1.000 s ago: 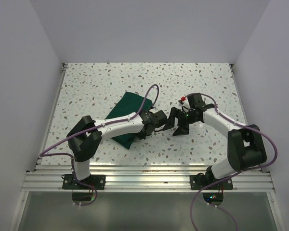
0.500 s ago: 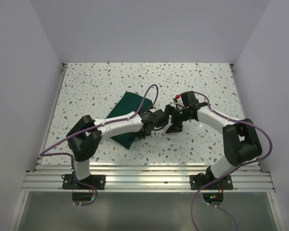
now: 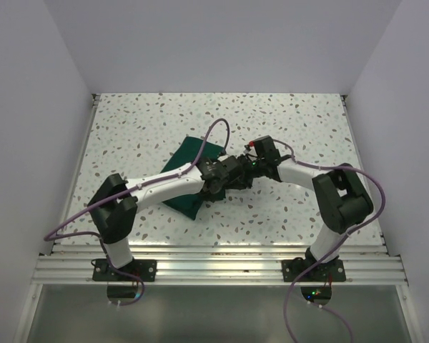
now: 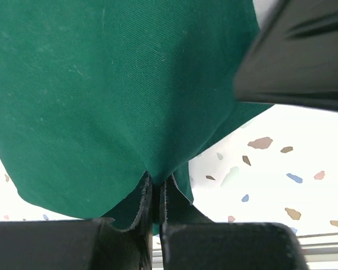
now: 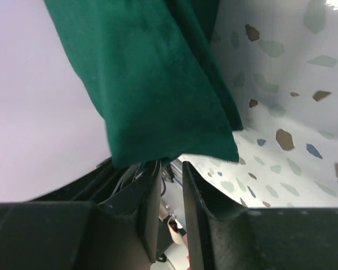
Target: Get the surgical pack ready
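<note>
- From above: surgical pack [image 3: 191, 156] on the table [image 3: 143, 121], left of centre.
- Left wrist: my left claw [image 4: 156, 183] clamps a fold of it, likely for lifting.
- Right wrist: right claw [image 5: 172, 166] nearly closed at the hem; grip unclear.

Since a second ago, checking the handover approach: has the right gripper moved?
Yes. The right gripper moved left across the table, away from its right edge, up to the surgical pack beside the left gripper.
</note>
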